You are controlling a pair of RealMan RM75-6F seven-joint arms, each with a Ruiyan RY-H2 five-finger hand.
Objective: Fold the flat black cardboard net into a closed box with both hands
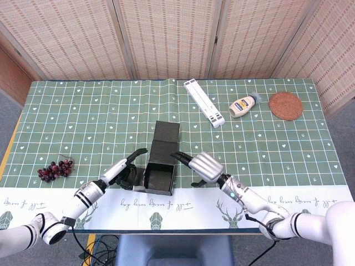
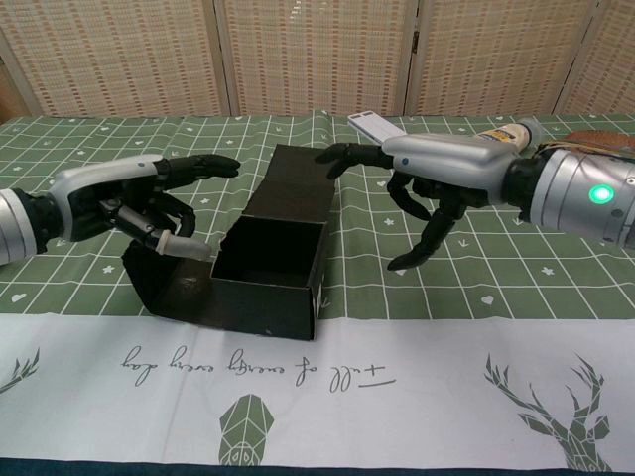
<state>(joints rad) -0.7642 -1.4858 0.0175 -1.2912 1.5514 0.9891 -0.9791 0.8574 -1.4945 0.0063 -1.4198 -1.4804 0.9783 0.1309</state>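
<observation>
The black cardboard net [image 1: 159, 173] stands partly folded near the table's front edge. Its body forms an open-topped tray [image 2: 270, 273], a long lid flap [image 2: 298, 181] lies flat behind it, and a side flap [image 2: 164, 285] slants out on its left. My left hand [image 2: 124, 198] hovers left of the tray with fingers spread and nothing in them; its thumb hangs just over the side flap. My right hand [image 2: 429, 177] is right of the box, fingers apart, one fingertip reaching toward the lid flap's far edge. In the head view the left hand [image 1: 125, 170] and right hand [image 1: 203, 165] flank the box.
A bunch of dark grapes [image 1: 54, 169] lies at the front left. At the back right are a white slatted bar [image 1: 204, 103], a squeeze bottle [image 1: 244, 105] and a round woven coaster [image 1: 285, 106]. A folding screen closes off the back.
</observation>
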